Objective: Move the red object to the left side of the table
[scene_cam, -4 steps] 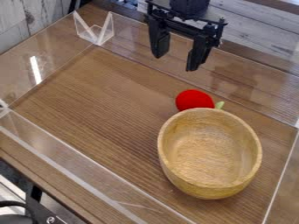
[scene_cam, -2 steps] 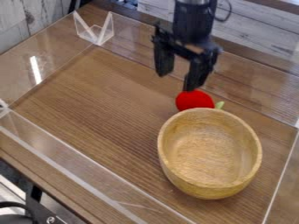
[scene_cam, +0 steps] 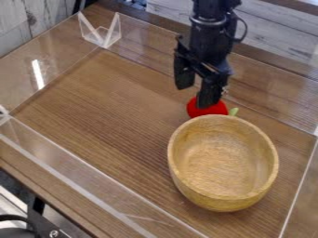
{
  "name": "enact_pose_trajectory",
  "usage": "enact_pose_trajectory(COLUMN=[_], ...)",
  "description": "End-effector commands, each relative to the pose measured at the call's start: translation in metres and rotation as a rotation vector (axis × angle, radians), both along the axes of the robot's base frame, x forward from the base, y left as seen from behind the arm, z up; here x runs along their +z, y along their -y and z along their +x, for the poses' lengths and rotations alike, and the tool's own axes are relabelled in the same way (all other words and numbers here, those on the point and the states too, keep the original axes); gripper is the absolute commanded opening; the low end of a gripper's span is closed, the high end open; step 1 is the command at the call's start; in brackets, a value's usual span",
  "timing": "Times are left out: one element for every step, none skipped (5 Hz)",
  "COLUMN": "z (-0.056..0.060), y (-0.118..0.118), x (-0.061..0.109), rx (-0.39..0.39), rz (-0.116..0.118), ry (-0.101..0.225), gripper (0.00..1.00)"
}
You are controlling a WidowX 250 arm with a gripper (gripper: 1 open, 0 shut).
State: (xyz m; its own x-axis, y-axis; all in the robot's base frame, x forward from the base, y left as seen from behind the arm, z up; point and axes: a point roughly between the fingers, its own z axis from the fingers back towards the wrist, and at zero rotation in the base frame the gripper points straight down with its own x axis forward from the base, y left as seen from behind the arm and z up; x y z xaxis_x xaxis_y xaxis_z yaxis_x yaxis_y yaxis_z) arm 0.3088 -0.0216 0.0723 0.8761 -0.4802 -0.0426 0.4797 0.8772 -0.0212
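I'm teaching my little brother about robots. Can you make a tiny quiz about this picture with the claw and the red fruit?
1. True or false: the red object lies inside the wooden bowl.
2. What is the claw doing? A) gripping the bowl B) open, right above the red object C) shut, far away on the table's left side
3. Name the colour of the red object's leafy tip.

Key: 1 false, it lies on the table beside the bowl. 2 B. 3 green.

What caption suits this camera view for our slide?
Open gripper descends over the red toy fruit beside a wooden bowl on the table.
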Motion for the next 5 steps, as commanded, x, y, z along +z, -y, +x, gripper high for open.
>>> enact_pose_trajectory(z=[0.008, 0.012, 0.014, 0.016, 0.017], y=[0.004, 0.006, 0.004, 0.001, -0.001], x=[0.005, 0.003, 0.007, 0.009, 0.014], rx=[-0.075, -0.113, -0.114, -0.11, -0.106], rz=[0.004, 0.009, 0.017, 0.018, 0.02], ry=[0.061, 0.096, 0.131, 0.162, 0.196], gripper=[1.0, 1.0, 1.0, 1.0, 1.0])
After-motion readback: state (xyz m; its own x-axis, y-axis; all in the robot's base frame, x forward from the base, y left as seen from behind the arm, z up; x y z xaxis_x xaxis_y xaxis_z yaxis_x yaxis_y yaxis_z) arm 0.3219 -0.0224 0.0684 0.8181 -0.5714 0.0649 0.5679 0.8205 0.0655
